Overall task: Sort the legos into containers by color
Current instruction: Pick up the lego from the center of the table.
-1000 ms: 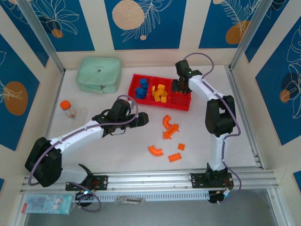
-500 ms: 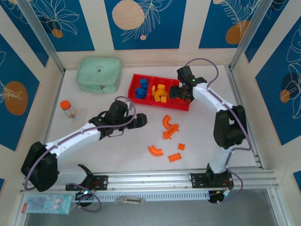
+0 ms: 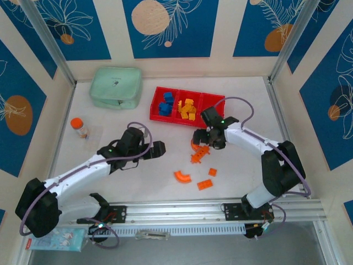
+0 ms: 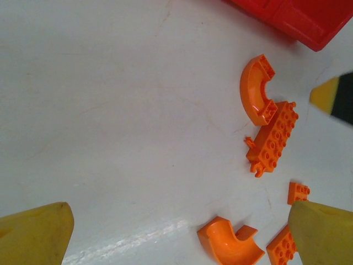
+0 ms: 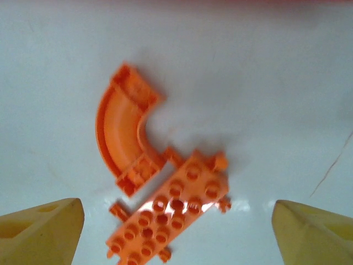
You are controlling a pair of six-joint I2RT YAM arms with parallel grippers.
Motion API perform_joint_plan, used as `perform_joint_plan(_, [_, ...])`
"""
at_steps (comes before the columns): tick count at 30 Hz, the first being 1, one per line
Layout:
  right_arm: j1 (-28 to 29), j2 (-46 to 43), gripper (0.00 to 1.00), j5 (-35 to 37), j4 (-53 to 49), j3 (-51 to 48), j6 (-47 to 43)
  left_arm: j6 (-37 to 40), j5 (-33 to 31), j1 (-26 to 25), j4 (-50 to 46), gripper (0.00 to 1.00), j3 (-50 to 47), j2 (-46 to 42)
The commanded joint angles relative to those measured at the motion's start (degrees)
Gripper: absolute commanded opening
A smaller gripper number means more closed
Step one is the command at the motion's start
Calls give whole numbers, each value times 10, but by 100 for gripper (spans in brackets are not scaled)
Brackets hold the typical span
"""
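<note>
White tabletop (image 3: pixel 138 182), walled by blue-and-cream panels (image 3: pixel 165 27). At the far left a mint-green zip case (image 3: pixel 116 87) lies flat, and nearer the arms an orange-capped bottle (image 3: pixel 80 127) stands upright.

The left gripper (image 3: pixel 157 148) hangs over bare table. From its wrist camera the left gripper (image 4: pixel 179 234) has its yellow fingertips (image 4: pixel 33 232) spread wide, with nothing between them.

The red tray (image 3: pixel 179 121) sits right of the case, its long axis running left to right. Its left compartment (image 3: pixel 172 112) holds blue bricks (image 3: pixel 165 105), the middle compartment (image 3: pixel 187 95) holds yellow bricks (image 3: pixel 188 109), and the right compartment (image 3: pixel 212 105) shows red floor.

Near the tray, five orange pieces lie loose on the table. An orange arch (image 5: pixel 124 130) bows leftward in the right wrist view, its hollow facing right. Its lower end is just beside a long orange studded brick (image 5: pixel 168 215), studs up, whose long axis runs from lower left to upper right. From above, that brick (image 3: pixel 200 154) slants the same way. Closer to the arms lie a second orange arch (image 3: pixel 182 176), a flat orange brick (image 3: pixel 205 184) and a small orange brick (image 3: pixel 213 172), each apart from the others.

The right gripper (image 3: pixel 198 138) hovers over the first arch, fingers wide and holding nothing.
</note>
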Motion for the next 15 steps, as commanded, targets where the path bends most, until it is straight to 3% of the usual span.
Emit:
perform_joint_plan(1, [32,-10,90,22,18,-24,87,-12,-22,-4,-15,99,-10,-16])
perform_joint_plan(7, [84,28,93,59,29,-31,151,-16,-27,-4,-14,99,-17,-25])
perform_joint_plan(15, [101,81,92,85,16,-30,180,-15,-31,-4,-20,99,-22,-32])
